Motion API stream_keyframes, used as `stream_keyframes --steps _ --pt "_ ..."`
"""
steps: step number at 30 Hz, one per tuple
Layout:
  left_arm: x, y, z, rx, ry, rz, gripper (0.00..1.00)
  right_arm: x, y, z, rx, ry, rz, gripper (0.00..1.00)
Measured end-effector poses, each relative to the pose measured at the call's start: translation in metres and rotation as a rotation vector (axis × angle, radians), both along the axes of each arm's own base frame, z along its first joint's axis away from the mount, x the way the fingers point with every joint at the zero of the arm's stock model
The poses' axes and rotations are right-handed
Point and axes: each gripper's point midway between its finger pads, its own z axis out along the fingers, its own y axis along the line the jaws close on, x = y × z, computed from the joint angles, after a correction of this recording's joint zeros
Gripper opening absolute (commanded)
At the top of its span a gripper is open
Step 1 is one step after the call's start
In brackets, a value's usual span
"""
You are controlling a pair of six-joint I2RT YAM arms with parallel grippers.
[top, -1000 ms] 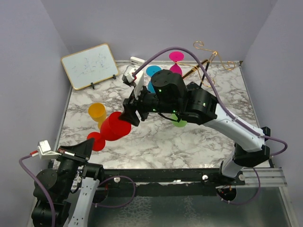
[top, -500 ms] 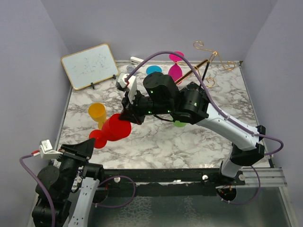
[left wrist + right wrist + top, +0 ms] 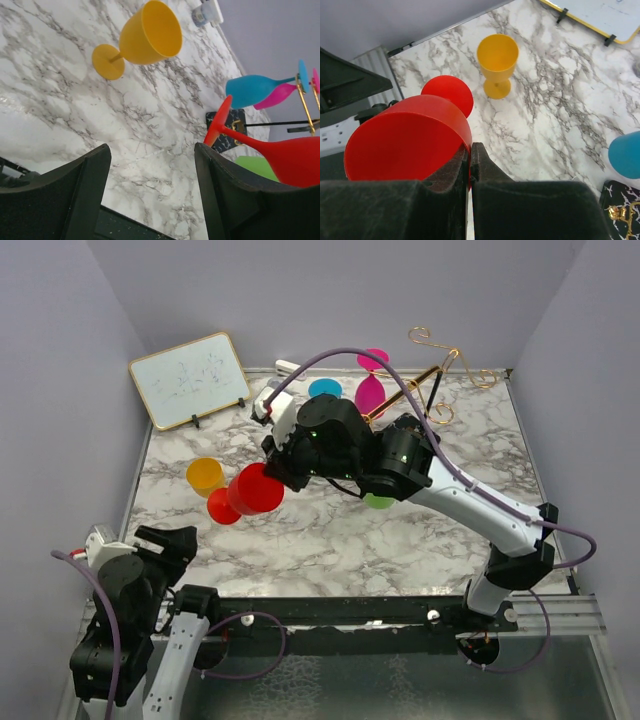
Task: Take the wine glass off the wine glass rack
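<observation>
Standing behind your right pincer and well apart from it, the wine glass rack is thin gold wire with curled scroll ends above a flat black patterned base. That pincer has its two black fingers pressed almost flat together on the thin wall of the red wine glass. The smooth plastic bowl juts out ahead of them, and the round foot shows past the bowl. Ahead of the fingertips, a yellow goblet stands upright, just beside the red foot. Back at the rack, a blue glass and a pink glass hang upside down with their feet at the gold arms. A green glass peeks from under the red stem.

Your left pincer is spread wide, its blunt dark fingers gripping nothing. The red glass hangs in the air beyond its right finger, stem tilted.

Compared with a second ago, your right arm has drawn the red glass away from the left pincer and back toward the rack. Its foot now sits closer to the yellow goblet. The left arm has turned a little at the near edge.

Plain lilac-grey walls close in around both pincers. The table beneath them is glossy white marble with grey veins. A gold-framed whiteboard leans at the far-left corner.
</observation>
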Motion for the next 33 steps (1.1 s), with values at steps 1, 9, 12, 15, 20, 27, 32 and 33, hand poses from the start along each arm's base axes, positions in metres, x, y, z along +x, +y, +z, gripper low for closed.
stream_keyframes --steps 1,9,12,15,20,27,32,33 --pt "0.001 0.003 -0.003 0.012 0.024 0.012 0.72 0.008 -0.002 -0.002 -0.007 -0.006 -0.027 0.01" --pt "0.016 0.009 -0.006 0.088 0.127 0.027 0.72 0.093 0.01 -0.027 -0.046 0.011 -0.172 0.01" --pt "0.02 0.01 0.001 0.107 0.131 0.023 0.72 0.131 0.027 -0.054 -0.079 0.034 -0.207 0.01" --pt "0.024 0.011 0.011 0.129 0.133 0.019 0.72 0.159 0.037 -0.091 -0.127 0.06 -0.235 0.01" --pt "0.034 0.011 0.025 0.159 0.123 0.007 0.72 0.172 0.034 -0.133 -0.207 0.103 -0.259 0.01" --pt "0.038 0.011 0.028 0.17 0.111 0.001 0.72 0.173 0.034 -0.135 -0.208 0.105 -0.259 0.01" --pt "0.039 0.01 0.023 0.171 0.115 -0.005 0.72 0.17 0.038 -0.136 -0.2 0.119 -0.237 0.01" --pt "0.039 0.01 0.023 0.17 0.115 -0.006 0.72 0.169 0.041 -0.139 -0.199 0.128 -0.228 0.01"
